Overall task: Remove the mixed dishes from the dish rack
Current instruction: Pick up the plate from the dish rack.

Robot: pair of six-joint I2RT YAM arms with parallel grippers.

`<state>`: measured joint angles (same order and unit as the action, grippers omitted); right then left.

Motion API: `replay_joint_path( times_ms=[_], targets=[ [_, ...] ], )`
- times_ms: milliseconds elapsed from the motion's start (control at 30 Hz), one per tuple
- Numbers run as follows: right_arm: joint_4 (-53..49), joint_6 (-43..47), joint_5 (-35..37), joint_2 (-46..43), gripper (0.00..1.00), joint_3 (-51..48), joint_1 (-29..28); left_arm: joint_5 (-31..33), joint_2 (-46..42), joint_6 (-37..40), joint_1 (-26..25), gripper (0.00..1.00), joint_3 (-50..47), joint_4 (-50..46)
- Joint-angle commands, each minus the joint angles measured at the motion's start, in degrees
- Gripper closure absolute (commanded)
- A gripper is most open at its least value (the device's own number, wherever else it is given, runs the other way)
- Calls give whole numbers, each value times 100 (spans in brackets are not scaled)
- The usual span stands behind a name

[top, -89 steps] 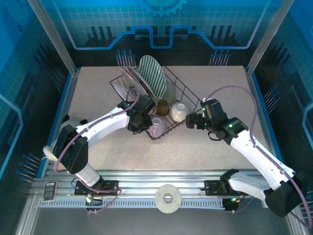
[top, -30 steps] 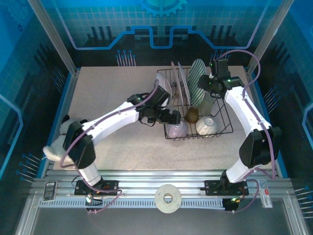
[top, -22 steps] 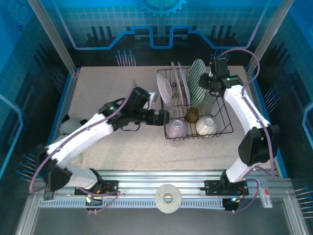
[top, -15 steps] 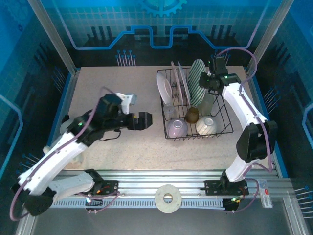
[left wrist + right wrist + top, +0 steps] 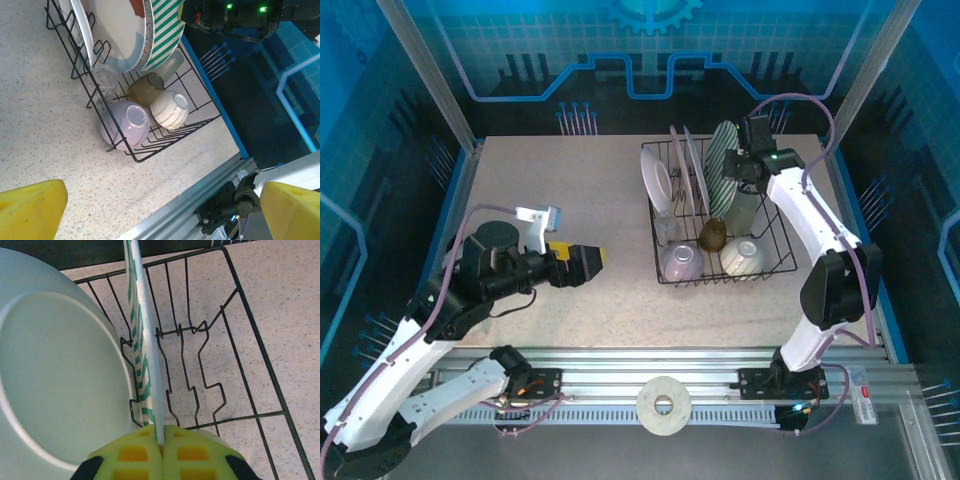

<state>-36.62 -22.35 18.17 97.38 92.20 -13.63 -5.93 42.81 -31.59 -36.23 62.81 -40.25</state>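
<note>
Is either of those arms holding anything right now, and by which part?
The right arm's jaws pinch the green-striped plate by its rim. The left arm's jaws are open, holding nothing.

Dish rack (image 5: 175,140) black coated wire; green-striped plate (image 5: 162,30) glossy, probably ceramic; lavender bowl (image 5: 125,127) smooth; table (image 5: 40,125) speckled, matt.

Looking down from above and behind onto worktop (image 5: 570,190); riding close behind left tool (image 5: 160,215) and right tool (image 5: 161,450); sharing dish rack (image 5: 720,283) ahead.
</note>
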Motion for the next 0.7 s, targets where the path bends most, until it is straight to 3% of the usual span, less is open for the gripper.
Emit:
replay_joint_path(
  times_ms=[0,333,667],
  targets=[
    [383,26,649,-648,100,35,-151,66,7,-141,46,1,-40,-9],
    [419,32,1028,-1384,100,131,-139,56,26,-294,59,1,-283,164],
    [358,-335,753,-2735,100,-344,-64,-119,203,-395,79,1,-490,593]
  ],
)
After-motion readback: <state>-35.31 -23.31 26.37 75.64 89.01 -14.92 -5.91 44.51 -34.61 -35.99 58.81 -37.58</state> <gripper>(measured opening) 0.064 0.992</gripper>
